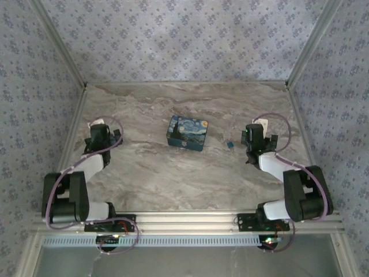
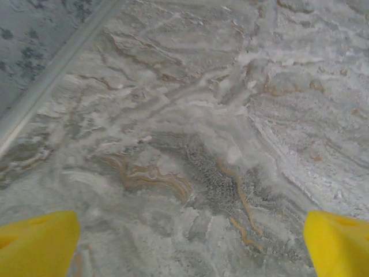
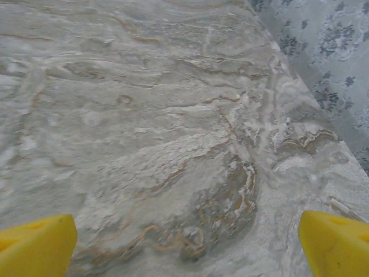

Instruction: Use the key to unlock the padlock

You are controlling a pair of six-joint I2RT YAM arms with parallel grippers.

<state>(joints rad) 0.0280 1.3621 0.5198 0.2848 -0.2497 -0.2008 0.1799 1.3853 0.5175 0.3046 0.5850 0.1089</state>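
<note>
A: How is the unlocking going?
B: Not starting yet, I judge. The left gripper and right gripper are hanging released, empty. A small blue item, perhaps the key, is lying near the painted box.

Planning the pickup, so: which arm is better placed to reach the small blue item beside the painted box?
Probably right. The small blue item lies close to the open right pincer; the left pincer, also open, sits beyond the painted box.
</note>
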